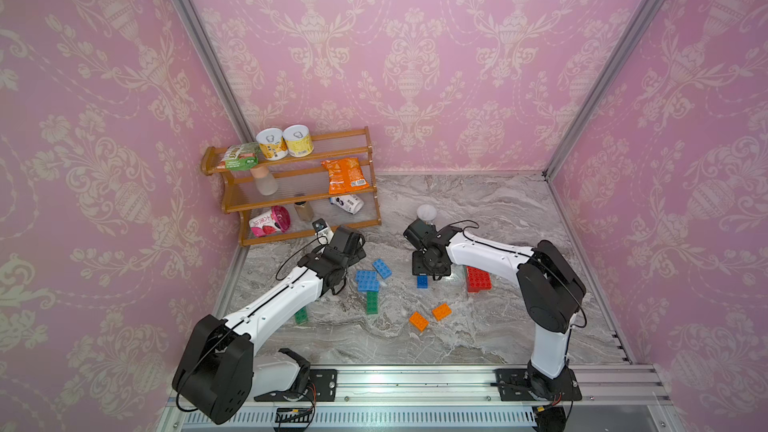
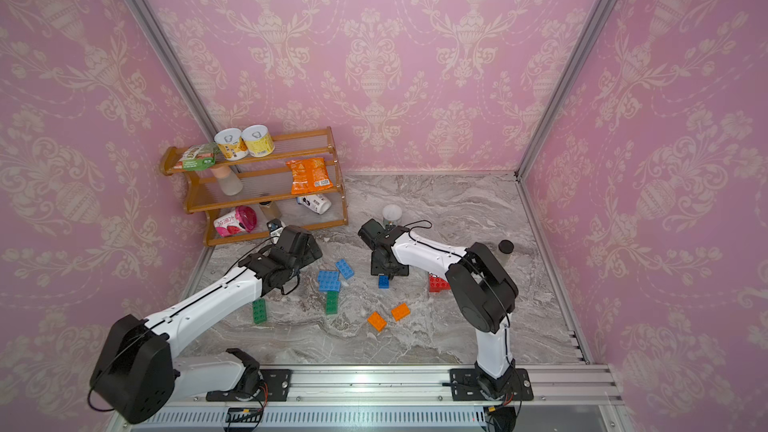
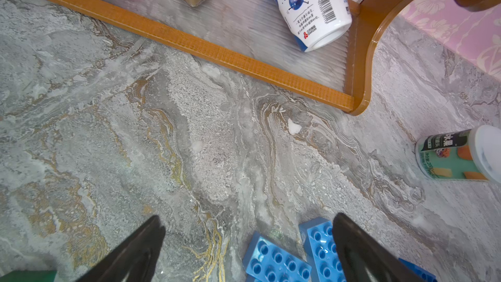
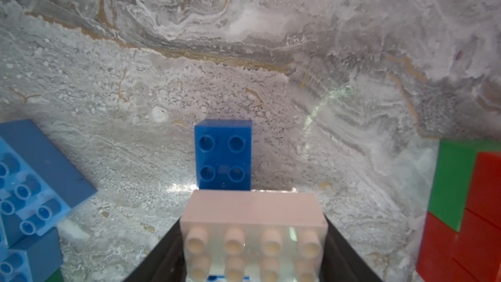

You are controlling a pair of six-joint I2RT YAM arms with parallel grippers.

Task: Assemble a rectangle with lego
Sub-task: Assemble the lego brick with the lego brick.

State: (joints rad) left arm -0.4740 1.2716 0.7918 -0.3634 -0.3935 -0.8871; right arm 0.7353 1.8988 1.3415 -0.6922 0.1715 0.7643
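Label on white-lidded can (image 3: 451, 158) reads "水果"; right hand (image 4: 253, 225) grips white lego (image 4: 253, 210).

Bright, even, diffuse light from above; shadows soft, short, low contrast in both top views. Glare patch on front rail (image 1: 368, 379). Wide-angle bowing at edges, corner posts (image 1: 619, 64) splayed. Top views slightly soft. Right wrist view: white brick (image 4: 253, 212) too close, blurred, sheen on studs; marble tabletop (image 4: 244, 77) hazy, washed-out patches. Left wrist view sharpest.

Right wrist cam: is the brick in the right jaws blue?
No, the right jaws grip a white brick; the small blue brick lies ahead of it.
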